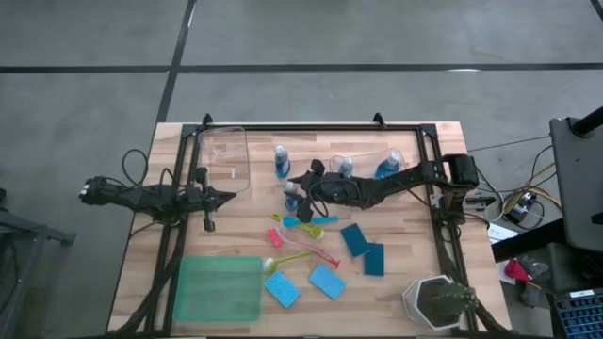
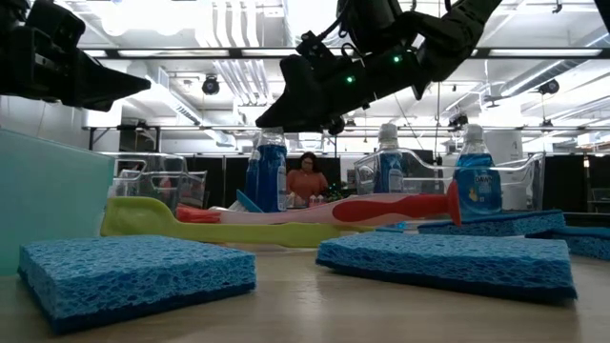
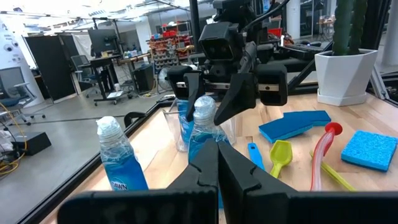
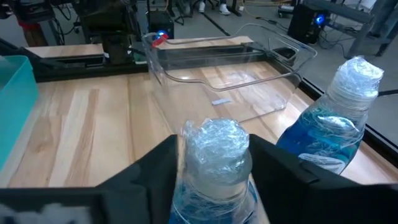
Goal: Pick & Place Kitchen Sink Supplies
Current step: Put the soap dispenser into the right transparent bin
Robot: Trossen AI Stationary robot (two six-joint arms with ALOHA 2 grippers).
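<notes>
The right gripper point(image 4: 212, 171) is seen at the middle of the table, its two fingers set on either side of the wrapped cap of a blue bottle point(image 1: 291, 197), against it or just off it; a firm grip cannot be told. That bottle stands upright just beyond the brushes point(image 1: 303, 226). A second bottle point(image 1: 281, 161) stands a little farther back from it, beside the clear bin point(image 1: 223, 160). Two more bottles point(image 1: 387, 167) are found inside another clear bin toward the right side. The blue sponges point(image 1: 364, 249) lie on the near side of the held bottle, with the green tray point(image 1: 219, 288) to their left. The left gripper point(image 1: 223, 196) waits beside the clear bin with its fingers pressed together, holding nothing.
</notes>
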